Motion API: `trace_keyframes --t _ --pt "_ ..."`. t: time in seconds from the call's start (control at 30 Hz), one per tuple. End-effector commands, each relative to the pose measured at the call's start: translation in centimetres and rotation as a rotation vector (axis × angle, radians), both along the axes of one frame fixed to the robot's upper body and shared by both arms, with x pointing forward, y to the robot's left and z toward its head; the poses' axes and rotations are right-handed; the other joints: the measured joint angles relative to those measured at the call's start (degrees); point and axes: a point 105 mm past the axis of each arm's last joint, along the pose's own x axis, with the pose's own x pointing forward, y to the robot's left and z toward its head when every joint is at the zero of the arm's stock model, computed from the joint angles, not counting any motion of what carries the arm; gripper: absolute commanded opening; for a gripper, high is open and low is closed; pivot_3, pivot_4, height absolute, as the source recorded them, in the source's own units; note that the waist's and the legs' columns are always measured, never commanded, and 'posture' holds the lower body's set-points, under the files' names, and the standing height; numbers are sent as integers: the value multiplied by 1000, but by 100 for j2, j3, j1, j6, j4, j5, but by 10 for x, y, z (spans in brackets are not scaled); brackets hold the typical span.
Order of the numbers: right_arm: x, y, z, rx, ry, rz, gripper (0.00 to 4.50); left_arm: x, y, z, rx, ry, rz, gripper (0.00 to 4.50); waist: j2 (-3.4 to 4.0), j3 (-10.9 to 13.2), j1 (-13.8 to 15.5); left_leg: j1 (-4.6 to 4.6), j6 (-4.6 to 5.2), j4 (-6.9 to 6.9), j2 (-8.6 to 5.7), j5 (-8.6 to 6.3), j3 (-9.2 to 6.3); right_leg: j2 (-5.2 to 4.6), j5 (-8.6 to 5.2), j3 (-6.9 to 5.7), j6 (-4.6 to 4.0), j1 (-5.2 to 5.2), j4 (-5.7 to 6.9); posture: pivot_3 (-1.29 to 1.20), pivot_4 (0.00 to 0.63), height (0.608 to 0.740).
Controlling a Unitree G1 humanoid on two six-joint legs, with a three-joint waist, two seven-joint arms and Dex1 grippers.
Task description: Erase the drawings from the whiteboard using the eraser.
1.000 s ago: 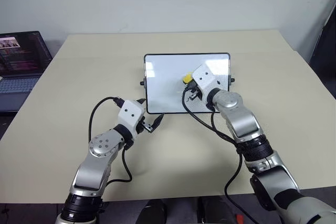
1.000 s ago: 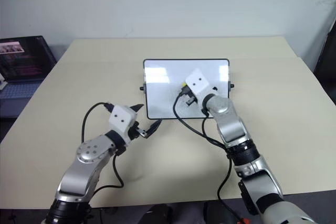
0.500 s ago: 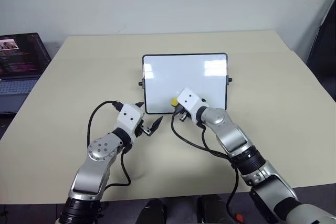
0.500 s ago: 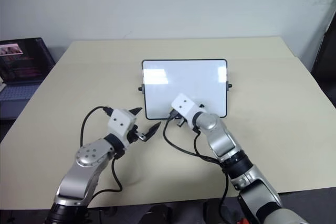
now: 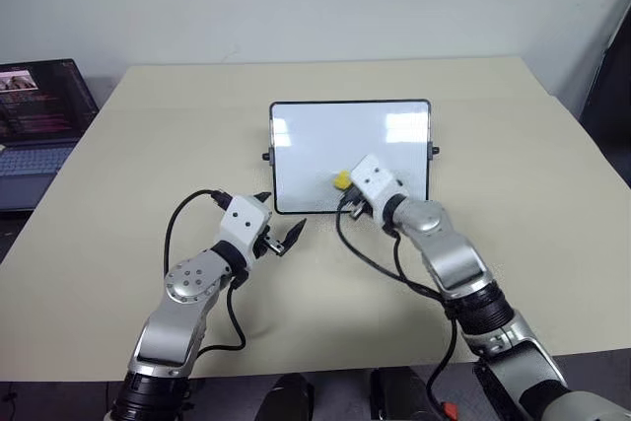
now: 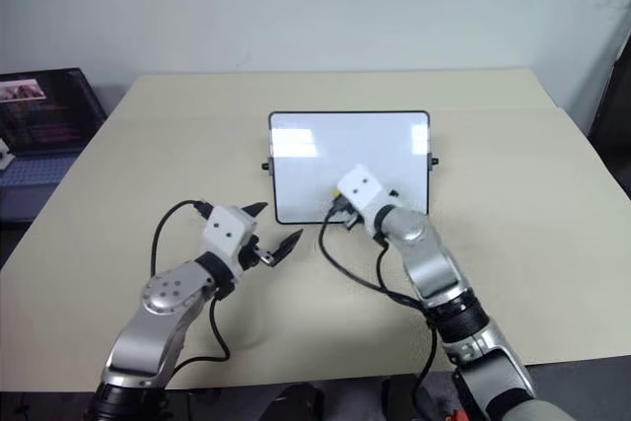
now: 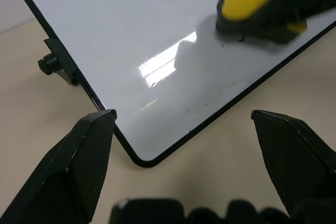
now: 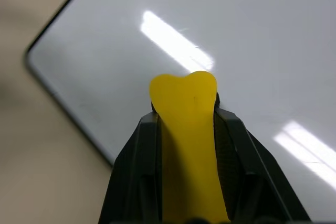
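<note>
1. Whiteboard [image 5: 325,145] lies flat mid-table [image 5: 118,194], its surface wiped white apart from faint specks near the eraser
2. Right gripper [image 5: 347,190] reaches forward and leftward over the board's near edge – fingers clamped on the yellow eraser [image 8: 185,129], pressed to the surface
3. Left gripper [image 5: 279,233] hovers just off the board's near-left corner – fingers [image 7: 79,166] spread wide, holding nothing

The right gripper [image 5: 345,188] is clamped on the yellow eraser [image 5: 341,180], which pokes out ahead of its fingers over the lower middle of the whiteboard [image 5: 315,140]. The board's white face stretches beyond the eraser. The left gripper [image 5: 280,228], its 2 fingers spread, hovers over the beige table [image 5: 148,145] just short of the board's near-left corner. A laptop [image 5: 39,110] sits far to its left.
</note>
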Motion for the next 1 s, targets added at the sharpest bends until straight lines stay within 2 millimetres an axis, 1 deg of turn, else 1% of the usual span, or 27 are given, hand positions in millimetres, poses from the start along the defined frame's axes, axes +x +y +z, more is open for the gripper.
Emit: trace_keyframes --t 0.03,0.1,0.23,0.4,0.53,0.8,1.0 --pt "5 -7 26 28 -90 -31 1036 2 -6 17 -3 -62 -27 4500 0 0 0 0 0 0 0 0 0 0 0 0 0 0 0 0 150 740" --pt "10 -10 22 17 -83 -50 1036 4 -8 18 -3 -64 -35 4500 0 0 -7 1 0 -2 2 0 1 0 0 0 0 0 0 0 150 740" --pt "13 -8 12 -7 -64 -57 1036 5 -9 20 -2 -67 -40 4500 0 0 -12 0 0 -2 2 0 8 0 0 4 0 -2 0 0 150 740" --pt "5 2 -12 -81 -19 -11 1036 5 -7 22 3 -68 -32 4500 0 0 -12 0 0 -2 2 0 8 0 0 4 0 -3 0 0 150 740" --pt "-2 11 -24 -95 6 24 1036 3 -6 22 3 -66 -26 4500 0 0 -13 2 0 -1 2 0 7 0 0 4 0 -1 1 0 150 740" --pt "-10 22 -37 -98 41 58 1036 1 -7 21 -4 -61 -22 4500 -1 -1 -15 6 -1 1 2 1 6 1 0 3 0 2 5 0 150 740" --pt "-11 21 -36 -98 38 61 1036 2 -8 20 -2 -57 -27 4500 -1 0 -12 6 -1 1 2 1 4 1 0 2 0 3 5 0 150 740"
